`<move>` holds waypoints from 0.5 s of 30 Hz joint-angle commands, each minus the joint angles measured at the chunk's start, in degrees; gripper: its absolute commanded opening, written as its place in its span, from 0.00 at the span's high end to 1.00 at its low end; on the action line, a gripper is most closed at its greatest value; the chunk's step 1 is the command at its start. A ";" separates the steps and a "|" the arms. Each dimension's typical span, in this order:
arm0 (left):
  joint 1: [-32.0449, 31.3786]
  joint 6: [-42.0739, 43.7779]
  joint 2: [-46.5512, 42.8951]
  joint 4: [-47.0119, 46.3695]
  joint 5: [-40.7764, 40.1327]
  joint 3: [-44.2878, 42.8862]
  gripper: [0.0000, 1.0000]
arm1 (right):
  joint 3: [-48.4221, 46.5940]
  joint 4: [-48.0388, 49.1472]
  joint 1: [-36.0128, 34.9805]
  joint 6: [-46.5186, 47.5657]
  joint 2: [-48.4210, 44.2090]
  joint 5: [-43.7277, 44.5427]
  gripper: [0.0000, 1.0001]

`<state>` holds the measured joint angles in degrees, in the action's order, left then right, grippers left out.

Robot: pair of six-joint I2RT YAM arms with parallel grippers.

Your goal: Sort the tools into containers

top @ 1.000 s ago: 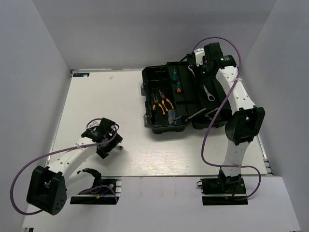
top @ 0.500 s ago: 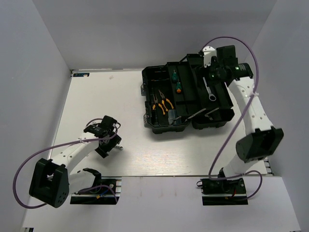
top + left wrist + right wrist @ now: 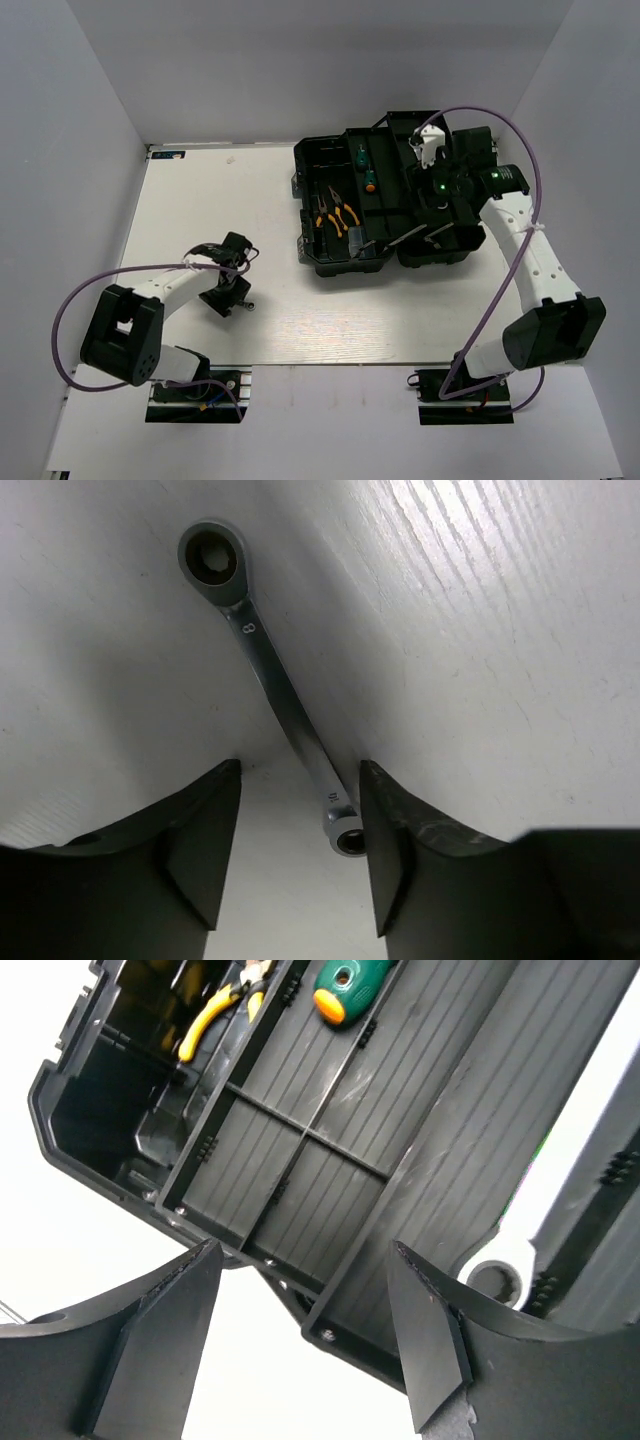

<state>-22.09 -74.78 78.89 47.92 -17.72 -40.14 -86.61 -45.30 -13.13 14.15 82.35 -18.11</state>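
Note:
The black toolbox (image 3: 308, 160) lies open at the back right. Two yellow-handled pliers (image 3: 337, 212) and two green screwdrivers (image 3: 368, 180) lie in its left half. My right gripper (image 3: 436, 205) hovers open over its right half. The right wrist view shows bare tray compartments (image 3: 300, 1170), a screwdriver (image 3: 350, 980), pliers (image 3: 215, 1015) and the ring end of the longer wrench (image 3: 497, 1278) beside the right finger (image 3: 430, 1340). The small silver wrench (image 3: 270, 670) lies on the table. My left gripper (image 3: 300, 850) is open, low over it, with its near end between the fingers, close to the right one.
The white table (image 3: 200, 200) is walled by grey panels at the left, back and right. The toolbox's near rim (image 3: 340, 1330) runs between my right fingers. The small wrench (image 3: 247, 303) lies well to the left of the toolbox, near the table's front.
My right arm has swung and its gripper has risen over the toolbox's right half, covering the longer wrench from above. My left gripper has dropped slightly, over the small wrench.

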 commanded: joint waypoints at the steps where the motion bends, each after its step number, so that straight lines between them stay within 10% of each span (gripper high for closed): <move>1: 0.03 -2.12 0.99 -0.72 -1.62 -0.99 0.40 | 3.36 3.99 0.29 0.35 -5.08 -2.72 0.28; 7: 0.03 -4.31 3.29 -1.43 -1.62 0.85 0.50 | 7.50 5.13 0.47 0.79 -9.04 -3.51 0.28; 15: 0.03 -7.04 3.29 -6.78 -0.30 7.36 0.93 | 9.79 4.43 0.91 1.05 -13.17 -5.71 0.28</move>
<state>-22.09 -78.98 78.46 46.04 -18.83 -38.20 -77.17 -42.19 -12.49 14.44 71.09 -21.43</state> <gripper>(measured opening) 0.259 0.723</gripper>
